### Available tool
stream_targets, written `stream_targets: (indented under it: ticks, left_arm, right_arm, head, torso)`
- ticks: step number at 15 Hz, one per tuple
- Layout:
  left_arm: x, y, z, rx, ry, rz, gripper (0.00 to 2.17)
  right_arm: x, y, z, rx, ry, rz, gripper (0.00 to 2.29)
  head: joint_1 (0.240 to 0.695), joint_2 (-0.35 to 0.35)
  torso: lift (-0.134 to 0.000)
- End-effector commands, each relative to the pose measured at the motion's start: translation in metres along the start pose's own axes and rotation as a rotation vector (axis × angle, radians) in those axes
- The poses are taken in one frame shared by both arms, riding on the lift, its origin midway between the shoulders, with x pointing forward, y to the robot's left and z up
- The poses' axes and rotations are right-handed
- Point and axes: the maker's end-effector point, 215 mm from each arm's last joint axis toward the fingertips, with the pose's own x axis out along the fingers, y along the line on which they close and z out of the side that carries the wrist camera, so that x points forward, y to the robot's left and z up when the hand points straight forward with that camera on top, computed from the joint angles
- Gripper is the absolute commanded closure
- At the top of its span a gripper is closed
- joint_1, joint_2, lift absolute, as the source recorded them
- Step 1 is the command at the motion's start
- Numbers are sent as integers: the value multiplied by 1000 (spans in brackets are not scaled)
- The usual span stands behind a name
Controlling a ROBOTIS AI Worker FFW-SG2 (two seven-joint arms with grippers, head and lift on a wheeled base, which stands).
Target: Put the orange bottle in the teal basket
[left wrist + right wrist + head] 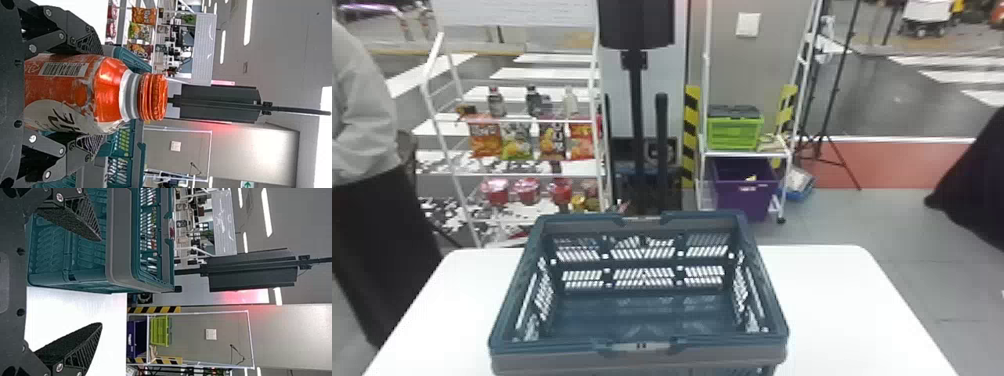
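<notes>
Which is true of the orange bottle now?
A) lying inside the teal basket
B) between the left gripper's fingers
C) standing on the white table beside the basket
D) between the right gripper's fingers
B: the left wrist view has the orange bottle between the fingers of the left gripper; the right gripper is open and holds nothing, and the teal basket looks empty inside.

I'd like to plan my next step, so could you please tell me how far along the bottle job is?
Done: the orange bottle looks gripped, its body between the fingers of the left gripper. In hand: that bottle, cap clear of the fingers. Left: getting it into the teal basket, which stands open on the white table, and letting go. The right gripper is open, holding nothing.
</notes>
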Motion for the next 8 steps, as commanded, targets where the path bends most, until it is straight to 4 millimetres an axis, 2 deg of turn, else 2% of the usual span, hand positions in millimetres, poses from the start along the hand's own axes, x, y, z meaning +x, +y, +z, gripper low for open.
stream_targets:
  ticks: [1,8]
  left_arm:
    - [0,1,0,-3,2,-1,518]
    - [-1,3,4,-12,-4,-7,518]
  right_arm:
    - [0,2,1,4,-2,1,124]
    - [-3,7,2,8,-3,2,124]
  head:
    - [499,0]
    - [499,0]
  torso:
    - [0]
    - [0]
